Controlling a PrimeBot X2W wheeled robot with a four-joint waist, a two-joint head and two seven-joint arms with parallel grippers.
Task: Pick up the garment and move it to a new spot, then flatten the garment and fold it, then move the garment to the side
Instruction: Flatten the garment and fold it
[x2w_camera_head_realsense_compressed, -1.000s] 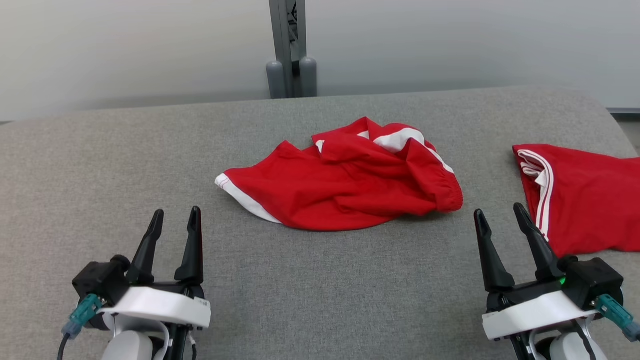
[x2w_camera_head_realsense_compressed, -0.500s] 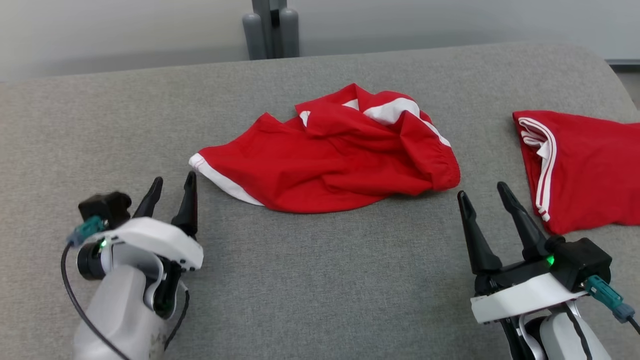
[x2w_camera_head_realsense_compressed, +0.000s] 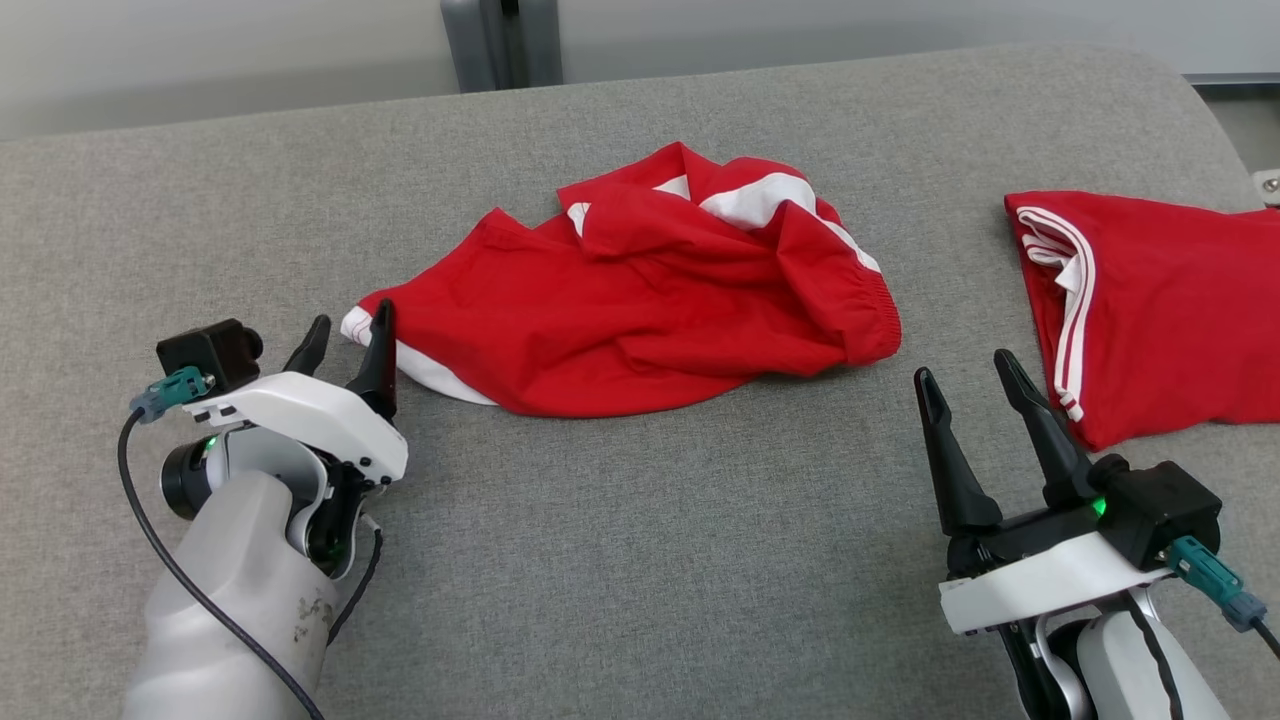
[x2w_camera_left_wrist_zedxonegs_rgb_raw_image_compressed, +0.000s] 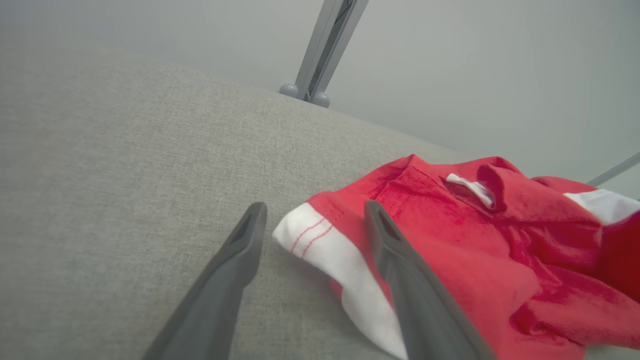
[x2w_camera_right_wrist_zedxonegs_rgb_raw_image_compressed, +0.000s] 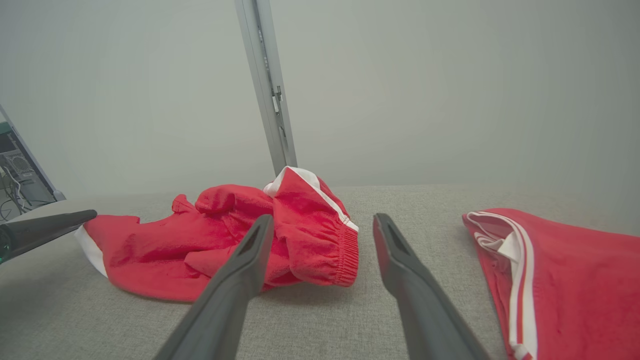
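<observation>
Framing the garment's (x2w_camera_head_realsense_compressed: 640, 320) white corner in its open gap, the left end effector (x2w_camera_head_realsense_compressed: 351, 314) sits nearer than the equally open right end effector (x2w_camera_head_realsense_compressed: 961, 365).

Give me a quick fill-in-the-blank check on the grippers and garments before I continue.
The left gripper has its jaws ____ at the white hem corner of the crumpled garment. The right gripper holds ____. The second red garment lies to the crumpled one's ____ in the head view.
Missing words: open; nothing; right.
</observation>
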